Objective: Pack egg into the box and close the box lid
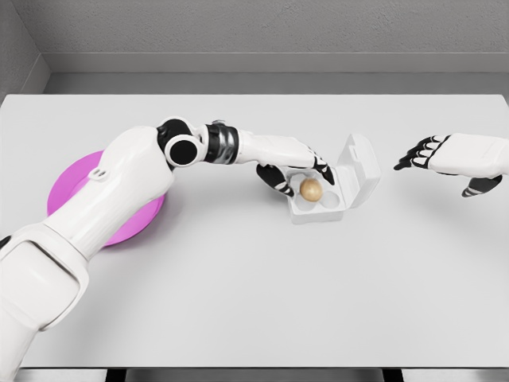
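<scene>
Tan against white plastic, the egg [311, 189] already sits in one cup of the open box [316, 208], near the middle of the grey table [254, 294]. We read the first half of the task, packing the egg, as done or all but done. The left hand [293, 165] reaches across from the picture's left and lies over the box's far-left edge, its fingers [321, 167] extended above the egg and its thumb curled below; it appears to hold nothing, though we cannot tell whether a fingertip touches the shell. The lid [359, 169] stands up, tilted away to the right of the tray on its hinge, so the closing step remains. The right hand [437, 153] hovers to the right of the lid, apart from it, fingers loosely spread and pointing toward the box, empty. We judge it well placed to push the lid over once the left hand clears the tray; if the left fingers remain above the egg, the lid would come down on them. A pink plate [71, 187] lies at the left of the table, partly hidden behind the left arm, and we see nothing on its visible part.
</scene>
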`<state>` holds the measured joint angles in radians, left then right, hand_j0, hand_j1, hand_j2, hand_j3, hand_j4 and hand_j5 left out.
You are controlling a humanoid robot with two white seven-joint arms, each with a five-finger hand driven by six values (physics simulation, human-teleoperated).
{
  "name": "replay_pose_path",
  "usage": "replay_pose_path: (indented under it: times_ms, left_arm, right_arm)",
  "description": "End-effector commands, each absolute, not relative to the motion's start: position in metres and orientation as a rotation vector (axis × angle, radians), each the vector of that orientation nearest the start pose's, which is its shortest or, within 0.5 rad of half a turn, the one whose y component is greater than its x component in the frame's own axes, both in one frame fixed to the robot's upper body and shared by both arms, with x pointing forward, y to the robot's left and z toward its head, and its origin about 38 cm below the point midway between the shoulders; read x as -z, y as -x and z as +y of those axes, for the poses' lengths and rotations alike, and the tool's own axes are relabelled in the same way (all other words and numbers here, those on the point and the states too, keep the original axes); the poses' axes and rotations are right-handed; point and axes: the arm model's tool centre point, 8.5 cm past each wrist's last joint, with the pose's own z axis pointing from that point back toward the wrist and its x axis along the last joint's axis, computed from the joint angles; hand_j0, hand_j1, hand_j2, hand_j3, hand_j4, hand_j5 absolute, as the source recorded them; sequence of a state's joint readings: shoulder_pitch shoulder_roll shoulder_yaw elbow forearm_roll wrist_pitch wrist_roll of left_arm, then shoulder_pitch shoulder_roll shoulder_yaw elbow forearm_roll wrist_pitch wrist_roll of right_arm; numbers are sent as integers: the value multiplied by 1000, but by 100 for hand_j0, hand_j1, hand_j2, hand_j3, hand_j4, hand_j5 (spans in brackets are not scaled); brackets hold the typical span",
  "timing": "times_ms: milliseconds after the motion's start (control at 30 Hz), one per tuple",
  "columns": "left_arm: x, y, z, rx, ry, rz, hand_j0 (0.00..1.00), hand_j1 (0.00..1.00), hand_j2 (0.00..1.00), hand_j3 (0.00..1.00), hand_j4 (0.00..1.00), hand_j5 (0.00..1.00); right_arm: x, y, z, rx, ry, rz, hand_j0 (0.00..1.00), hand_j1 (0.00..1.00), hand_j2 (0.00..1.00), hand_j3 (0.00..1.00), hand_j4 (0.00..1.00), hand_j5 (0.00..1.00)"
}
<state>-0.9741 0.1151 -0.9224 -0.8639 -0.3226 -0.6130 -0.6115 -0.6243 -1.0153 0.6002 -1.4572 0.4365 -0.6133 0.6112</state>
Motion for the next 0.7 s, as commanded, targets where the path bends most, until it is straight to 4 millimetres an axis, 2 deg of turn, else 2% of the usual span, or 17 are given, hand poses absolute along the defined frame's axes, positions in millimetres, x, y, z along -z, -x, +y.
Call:
replay_pose_path:
  times_ms: [0,167,300,333,367,467,600,633,667]
  left_arm:
    - [-171,-496,43,2131,137,-1502,83,83,83,83,83,83]
    - [-174,-501,61,2089,133,-1509,96,96,96,96,96,96]
    - [-174,-502,62,2082,134,-1510,100,100,100,100,100,100]
    - [-174,-503,71,2066,132,-1508,100,100,100,100,100,100]
    - [-177,-504,70,2051,144,-1523,100,100,100,100,100,100]
    - [-186,-514,104,1965,113,-1542,100,100,100,100,100,100]
    - [-204,-531,173,1857,-15,-1544,100,100,100,100,100,100]
    - [-206,-532,188,1847,-43,-1531,100,100,100,100,100,100]
    - [-210,-534,194,1836,-57,-1534,100,100,100,100,100,100]
  right_arm:
    - [-230,-416,-380,-2197,520,-1081,100,100,100,100,100,100]
    - [-231,-416,-378,-2201,521,-1083,100,100,100,100,100,100]
    - [-234,-414,-373,-2218,521,-1096,100,100,100,100,100,100]
    - [-235,-414,-372,-2219,523,-1098,100,100,100,100,100,100]
    - [-235,-414,-372,-2220,522,-1097,100,100,100,100,100,100]
    - [-236,-413,-370,-2227,524,-1104,100,100,100,100,100,100]
    - [-237,-412,-367,-2236,523,-1108,100,100,100,100,100,100]
    - [-237,-412,-365,-2239,521,-1113,100,100,100,100,100,100]
    - [-238,-411,-363,-2246,521,-1120,100,100,100,100,100,100]
